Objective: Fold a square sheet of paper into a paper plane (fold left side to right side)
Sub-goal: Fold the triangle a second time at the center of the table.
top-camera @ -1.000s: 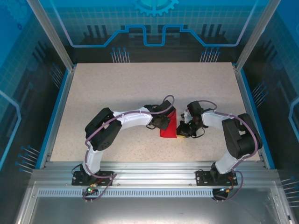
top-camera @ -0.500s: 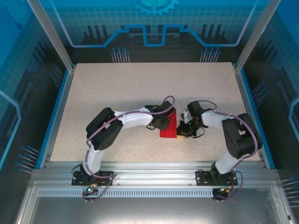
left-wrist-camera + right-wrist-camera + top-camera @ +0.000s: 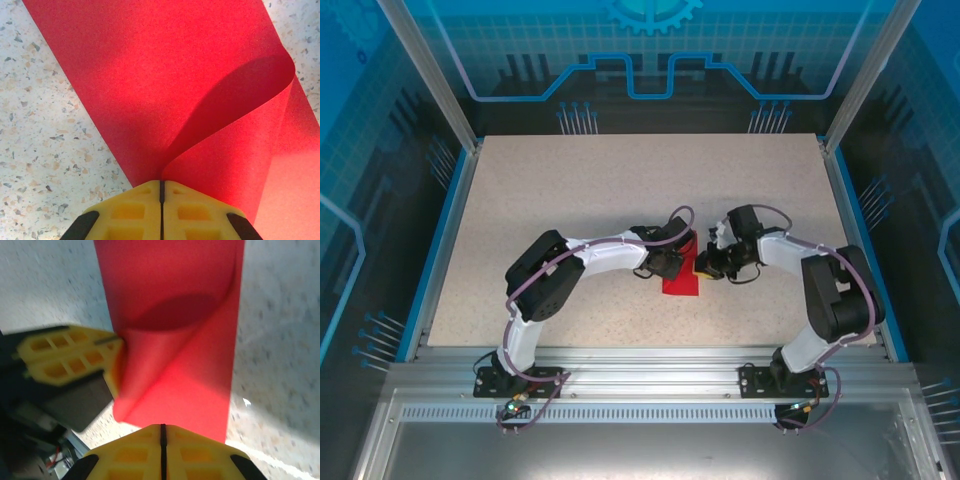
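The square sheet of thin red paper (image 3: 682,284) lies centrally on the pale speckled table (image 3: 620,190), one side curled over. The left gripper (image 3: 161,182) is clamped on that lifted edge, holding it still. The right gripper (image 3: 161,426), fingers together, is moving above the sheet.

Table (image 3: 570,200): flat top, pale beige with fine dark and grey speckle. Blue trim along table's left and right edges. Silver metal rail (image 3: 650,362) along table's near edge.

On table: square sheet of paper (image 3: 682,284), bright red, thin. Sits just right of table's centre, nearer table's near edge than far edge. Lower layer flat on table top. One side lifted off table, bent over in smooth open curl, uncreased, casting dark shadow on flat part.
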You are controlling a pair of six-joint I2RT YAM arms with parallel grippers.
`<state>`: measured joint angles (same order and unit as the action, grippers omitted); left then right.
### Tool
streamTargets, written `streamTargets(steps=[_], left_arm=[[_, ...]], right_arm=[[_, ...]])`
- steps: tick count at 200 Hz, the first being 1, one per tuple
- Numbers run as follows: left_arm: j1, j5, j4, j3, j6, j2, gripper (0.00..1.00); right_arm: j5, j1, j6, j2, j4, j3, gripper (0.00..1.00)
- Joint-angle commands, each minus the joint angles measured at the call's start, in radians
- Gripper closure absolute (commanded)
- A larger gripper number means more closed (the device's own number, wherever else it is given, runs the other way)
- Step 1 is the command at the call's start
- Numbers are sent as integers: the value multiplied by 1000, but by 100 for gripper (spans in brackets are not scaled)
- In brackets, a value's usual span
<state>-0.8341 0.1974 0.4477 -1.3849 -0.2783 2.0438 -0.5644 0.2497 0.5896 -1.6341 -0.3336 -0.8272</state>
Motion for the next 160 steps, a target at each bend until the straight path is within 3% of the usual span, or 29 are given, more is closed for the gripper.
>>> streamTargets(steps=[1, 51, 160], left_arm=[[-3, 4, -1, 16, 7, 13, 91], [-5, 4, -1, 11, 8, 16, 91], [-7, 10, 4, 9, 11, 19, 91]], right_arm=[[-26, -4, 63, -48, 67, -47, 91], [-22, 31, 82, -130, 85, -125, 91], [57, 37, 43, -196, 55, -112, 91]])
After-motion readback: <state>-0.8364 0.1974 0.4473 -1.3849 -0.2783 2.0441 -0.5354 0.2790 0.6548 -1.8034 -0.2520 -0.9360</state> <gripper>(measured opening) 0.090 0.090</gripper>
